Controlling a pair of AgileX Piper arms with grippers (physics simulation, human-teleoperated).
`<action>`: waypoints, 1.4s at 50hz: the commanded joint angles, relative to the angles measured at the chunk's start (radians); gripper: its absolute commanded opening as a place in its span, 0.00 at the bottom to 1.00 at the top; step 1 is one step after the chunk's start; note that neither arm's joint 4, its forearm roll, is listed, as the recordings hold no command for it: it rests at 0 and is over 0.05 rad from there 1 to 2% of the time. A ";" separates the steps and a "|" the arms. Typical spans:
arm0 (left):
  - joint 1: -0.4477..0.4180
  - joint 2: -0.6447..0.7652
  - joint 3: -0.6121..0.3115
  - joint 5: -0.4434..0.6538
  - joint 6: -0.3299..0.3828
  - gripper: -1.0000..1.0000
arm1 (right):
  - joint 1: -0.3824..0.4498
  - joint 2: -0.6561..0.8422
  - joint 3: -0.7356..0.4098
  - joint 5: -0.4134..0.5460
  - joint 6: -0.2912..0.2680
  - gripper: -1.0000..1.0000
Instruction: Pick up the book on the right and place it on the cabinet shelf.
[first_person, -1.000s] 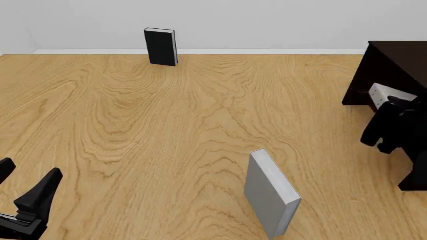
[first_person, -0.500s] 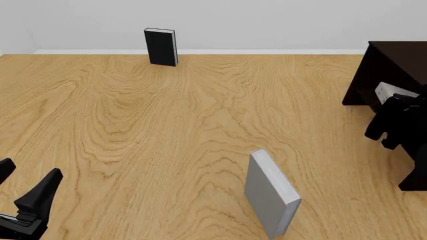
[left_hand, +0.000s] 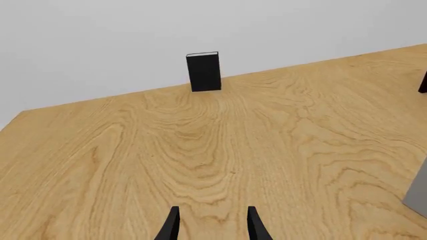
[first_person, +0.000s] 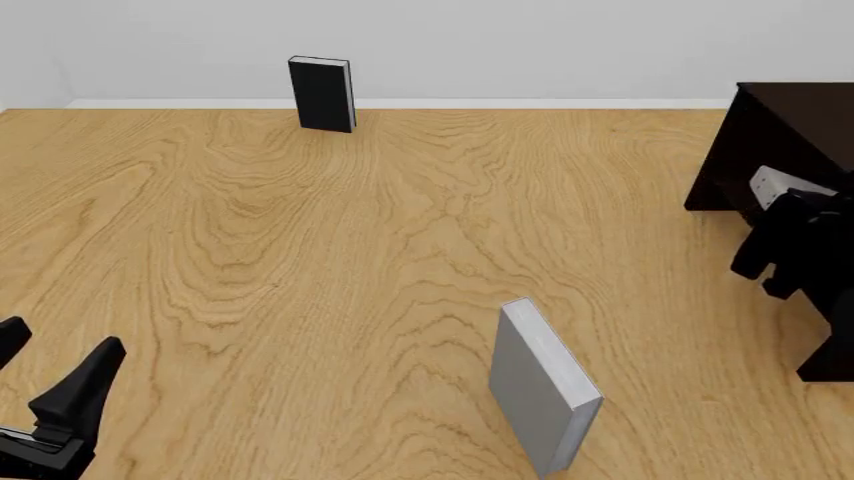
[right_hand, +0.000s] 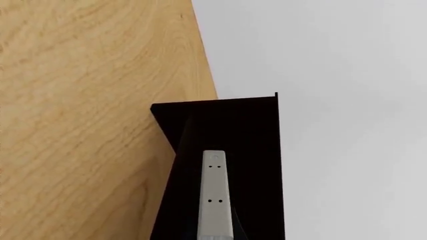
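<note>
The book (first_person: 770, 184) is a light-grey hardcover, and only its pale end shows, against the open side of the dark cabinet (first_person: 787, 130). My right gripper (first_person: 787, 212) is shut on it just in front of that opening. In the right wrist view the book's narrow edge (right_hand: 213, 200) points into the cabinet's black interior (right_hand: 227, 120). The cabinet shelf cannot be made out in that darkness. My left gripper (first_person: 51, 385) is open low at the near left, and its fingers (left_hand: 172, 225) hold nothing.
A larger grey book (first_person: 541, 390) stands upright on the wooden table (first_person: 334, 270) near the front middle; its edge (left_hand: 419, 195) shows in the left wrist view. A black book (first_person: 322, 93) stands at the far edge by the wall. The cabinet's leg (first_person: 827, 350) reaches down at the right.
One second ago the right gripper and the book were slightly further left and lower. They then shifted a little toward the cabinet and have held still since. The left arm has not moved.
</note>
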 joint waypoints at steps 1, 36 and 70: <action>0.000 0.000 0.000 0.000 -0.001 1.00 | 0.001 0.047 -0.035 0.018 0.035 0.00; -0.002 -0.001 0.000 0.004 -0.003 1.00 | 0.014 0.066 -0.031 0.045 0.064 1.00; -0.008 0.000 0.000 0.004 -0.008 1.00 | 0.077 0.088 -0.021 0.022 0.074 1.00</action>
